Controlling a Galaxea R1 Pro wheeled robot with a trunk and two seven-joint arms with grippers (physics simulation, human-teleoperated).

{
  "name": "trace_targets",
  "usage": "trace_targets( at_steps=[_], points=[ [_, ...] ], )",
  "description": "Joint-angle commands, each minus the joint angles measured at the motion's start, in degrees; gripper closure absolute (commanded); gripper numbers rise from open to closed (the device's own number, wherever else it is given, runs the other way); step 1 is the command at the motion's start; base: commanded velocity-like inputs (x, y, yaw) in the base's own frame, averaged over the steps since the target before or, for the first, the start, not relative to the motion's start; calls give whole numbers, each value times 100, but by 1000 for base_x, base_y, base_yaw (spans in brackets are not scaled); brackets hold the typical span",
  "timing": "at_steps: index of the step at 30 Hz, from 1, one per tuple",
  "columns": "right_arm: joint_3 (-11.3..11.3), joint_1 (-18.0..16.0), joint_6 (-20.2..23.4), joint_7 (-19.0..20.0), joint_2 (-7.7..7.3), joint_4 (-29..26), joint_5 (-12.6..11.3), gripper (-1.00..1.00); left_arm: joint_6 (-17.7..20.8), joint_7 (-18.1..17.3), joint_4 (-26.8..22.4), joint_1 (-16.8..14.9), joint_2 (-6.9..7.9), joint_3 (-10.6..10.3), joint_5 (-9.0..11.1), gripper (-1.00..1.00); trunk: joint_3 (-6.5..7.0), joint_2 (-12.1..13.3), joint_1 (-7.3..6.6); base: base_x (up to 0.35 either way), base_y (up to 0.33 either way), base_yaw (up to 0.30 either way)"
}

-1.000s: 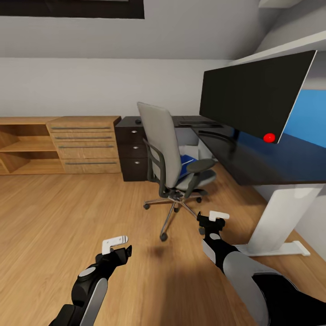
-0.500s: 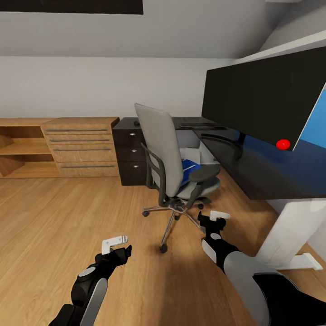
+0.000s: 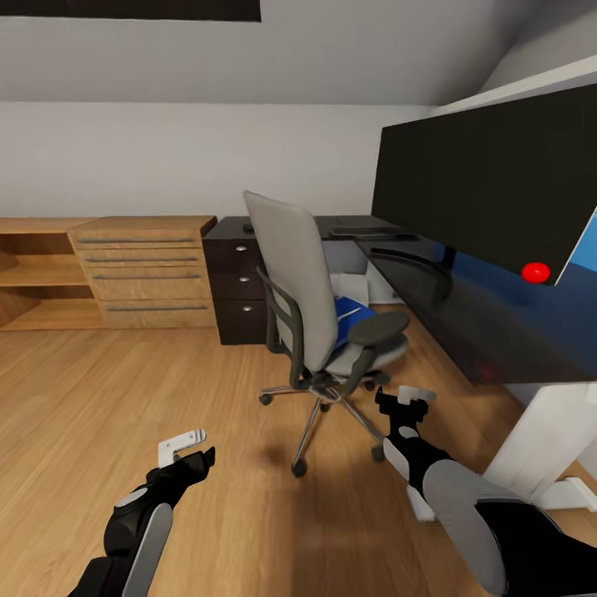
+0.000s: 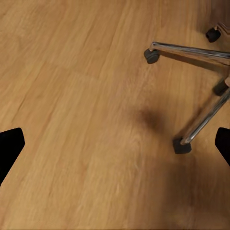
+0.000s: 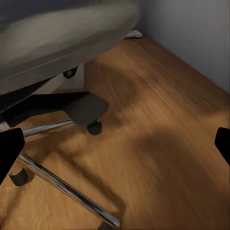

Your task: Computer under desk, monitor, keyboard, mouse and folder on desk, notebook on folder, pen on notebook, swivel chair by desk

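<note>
Far left along the wall: a light wood drawer chest (image 3: 145, 269), no part of the job.

Low over the bare floor: the left gripper (image 3: 186, 445), carrying nothing. Seen in the left wrist view with dark fingertips (image 4: 9, 146) spread wide at either edge of the frame, the chair's chrome legs and casters (image 4: 182, 145) on the boards between them. Now further left in the head view than 1 second ago.

Next, the dark 3-knob drawer unit (image 3: 240, 290) at the far end of the desk (image 3: 464, 315), with a small dark lump on top, probably the mouse (image 3: 247, 225).

Centre: the swivel chair (image 3: 303, 278), back turned this way, larger in frame than 1 second ago. Camera shift, not chair motion: a sign of the base rolling closer. On the seat, half hidden by the backrest: the blue folder (image 3: 349, 313), not yet moved.

Beside the chair's base: the right gripper (image 3: 404, 400), also empty, fingertips (image 5: 10, 149) held well apart, the seat's underside looming close in the right wrist view.

Behind, flat on the black top: what looks like the keyboard (image 3: 365, 233). Far right: the monitor (image 3: 489, 178), upright on the desk, already in place.

Likely meaning: approach nearly done, folder almost within the right arm's reach.
</note>
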Motion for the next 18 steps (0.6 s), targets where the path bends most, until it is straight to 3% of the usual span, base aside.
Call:
trace_targets(
  at_steps=[1,8,18],
  points=[
    [-10,-4,-26,-7,-19,4,-17,-100,16,49,-7,-4,-1,26,59,-100,-5,-2,1,133,0,0],
    [-20,-4,-157,-18,-48,-27,-14,-100,18,59,-7,-1,-1,228,56,-100,-5,-2,1,34,0,0],
    [-17,-4,-750,-35,-46,-26,-12,-100,16,51,-7,-2,-1,255,56,-100,-5,-2,1,36,0,0]
  ],
)
